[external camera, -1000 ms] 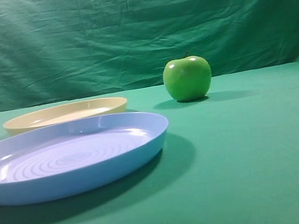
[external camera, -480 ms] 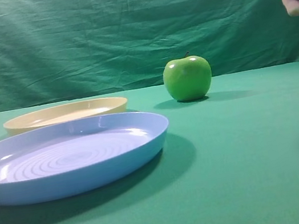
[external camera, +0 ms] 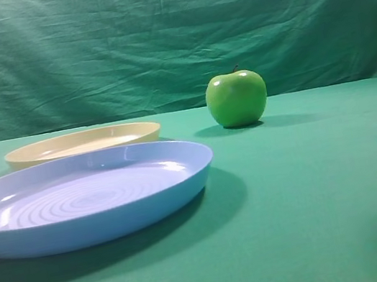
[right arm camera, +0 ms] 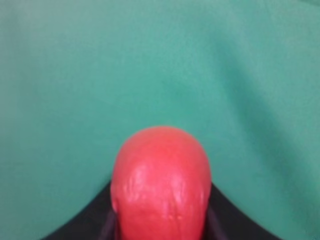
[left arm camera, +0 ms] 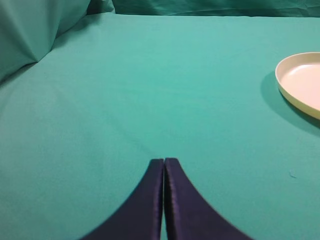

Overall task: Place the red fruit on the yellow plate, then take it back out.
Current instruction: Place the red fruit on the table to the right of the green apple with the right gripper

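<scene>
The red fruit is pinched between the dark fingers of the right tool, raised above the green tabletop at the far right edge. The left tool is pressed together, with the yellow plate lying well apart from it.

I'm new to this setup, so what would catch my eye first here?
Probably the glossy green apple standing alone mid-table, and the big light blue plate in front at left, with the yellow plate just behind it. The red fruit fills the right wrist view, sitting between the right end effector's fingers.
</scene>
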Robot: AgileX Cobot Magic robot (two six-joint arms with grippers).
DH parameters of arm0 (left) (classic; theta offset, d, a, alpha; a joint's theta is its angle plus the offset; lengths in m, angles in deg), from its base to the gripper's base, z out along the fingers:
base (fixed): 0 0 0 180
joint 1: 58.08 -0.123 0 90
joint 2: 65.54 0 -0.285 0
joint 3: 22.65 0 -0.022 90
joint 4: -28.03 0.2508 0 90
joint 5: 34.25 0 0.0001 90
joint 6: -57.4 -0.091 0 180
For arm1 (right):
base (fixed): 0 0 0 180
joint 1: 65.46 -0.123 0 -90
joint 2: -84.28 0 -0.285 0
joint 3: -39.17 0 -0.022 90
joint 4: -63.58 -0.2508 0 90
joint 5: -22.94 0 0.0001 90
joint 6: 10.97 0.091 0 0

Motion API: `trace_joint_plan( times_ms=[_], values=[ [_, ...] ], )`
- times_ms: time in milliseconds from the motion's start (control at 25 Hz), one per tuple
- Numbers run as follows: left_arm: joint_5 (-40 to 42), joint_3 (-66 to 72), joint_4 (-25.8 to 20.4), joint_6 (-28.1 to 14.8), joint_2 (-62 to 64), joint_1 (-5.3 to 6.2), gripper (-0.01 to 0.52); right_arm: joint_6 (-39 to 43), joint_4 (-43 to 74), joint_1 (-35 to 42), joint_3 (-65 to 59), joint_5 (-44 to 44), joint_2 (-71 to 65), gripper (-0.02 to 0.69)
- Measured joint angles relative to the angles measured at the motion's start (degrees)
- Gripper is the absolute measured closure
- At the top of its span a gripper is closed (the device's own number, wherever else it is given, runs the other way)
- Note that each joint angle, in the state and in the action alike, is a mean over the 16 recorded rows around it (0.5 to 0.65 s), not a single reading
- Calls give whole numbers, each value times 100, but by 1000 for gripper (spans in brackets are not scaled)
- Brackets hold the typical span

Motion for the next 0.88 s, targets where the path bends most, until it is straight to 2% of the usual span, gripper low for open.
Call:
trace_joint_plan(
  times_ms=[360,520,720,880],
  values=[
    [0,0,0,0,0,0,514,30,-14,0,0,-145,-32,160],
    [0,0,0,0,0,0,514,51,-14,0,15,-122,27,109],
    [0,0,0,0,0,0,514,77,-14,0,149,81,284,112],
    [0,0,0,0,0,0,514,85,-12,0,359,466,648,182]
  ],
)
